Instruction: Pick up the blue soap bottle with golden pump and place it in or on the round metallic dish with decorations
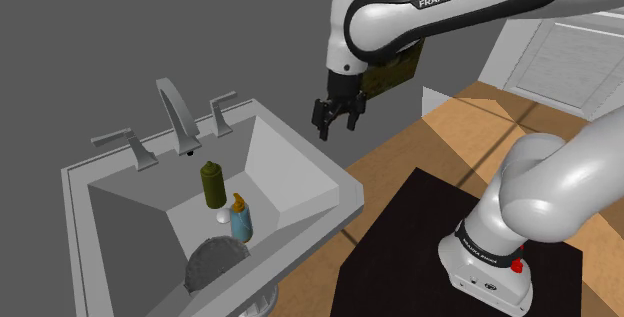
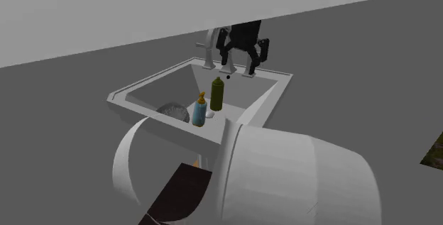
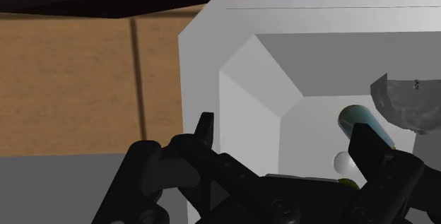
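A: What crowds the blue soap bottle [image 1: 240, 221]?

B: It stands upright on the floor of the grey sink [image 1: 290, 170], with its golden pump on top. Just beyond it, toward the faucet [image 1: 176, 111], stands an olive-green bottle [image 1: 211, 185], close but apart. A small white ball [image 1: 220, 219] lies just beside its base, on the shoulder view's left. On the near side sits the round metallic dish [image 1: 214, 261], just beside the bottle.

A: And the end effector?

B: The end effector [image 1: 338, 131] hangs in the air above the sink's right rim in the shoulder view, well apart from the bottle. Its fingers [image 3: 205, 128] are spread, with nothing between them.

A: Room to move?

B: The basin walls slope steeply to a narrow floor, so the things sit in a tight row. Above them the air is open. The faucet and its two handles [image 1: 222, 110] line the far rim. Beyond the right rim lies wooden floor [image 1: 450, 133], with the dark stand [image 1: 400, 255] nearer.
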Controlling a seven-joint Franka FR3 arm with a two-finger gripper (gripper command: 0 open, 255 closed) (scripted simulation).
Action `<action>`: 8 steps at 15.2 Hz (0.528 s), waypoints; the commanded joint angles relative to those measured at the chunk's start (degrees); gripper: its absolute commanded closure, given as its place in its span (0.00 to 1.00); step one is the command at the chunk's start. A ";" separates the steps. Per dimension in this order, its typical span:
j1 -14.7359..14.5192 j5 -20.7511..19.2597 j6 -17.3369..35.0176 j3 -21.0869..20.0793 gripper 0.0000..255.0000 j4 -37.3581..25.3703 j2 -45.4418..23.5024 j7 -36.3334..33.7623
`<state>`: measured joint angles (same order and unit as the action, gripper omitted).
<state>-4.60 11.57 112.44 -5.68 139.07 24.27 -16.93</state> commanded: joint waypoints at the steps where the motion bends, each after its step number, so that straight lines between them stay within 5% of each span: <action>1: -0.66 0.82 3.29 -1.23 0.00 -1.08 -3.76 -1.20; 8: -2.51 1.97 13.59 -4.74 0.00 -6.28 -17.58 -4.96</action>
<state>-6.69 13.40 124.34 -9.74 133.67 8.92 -21.01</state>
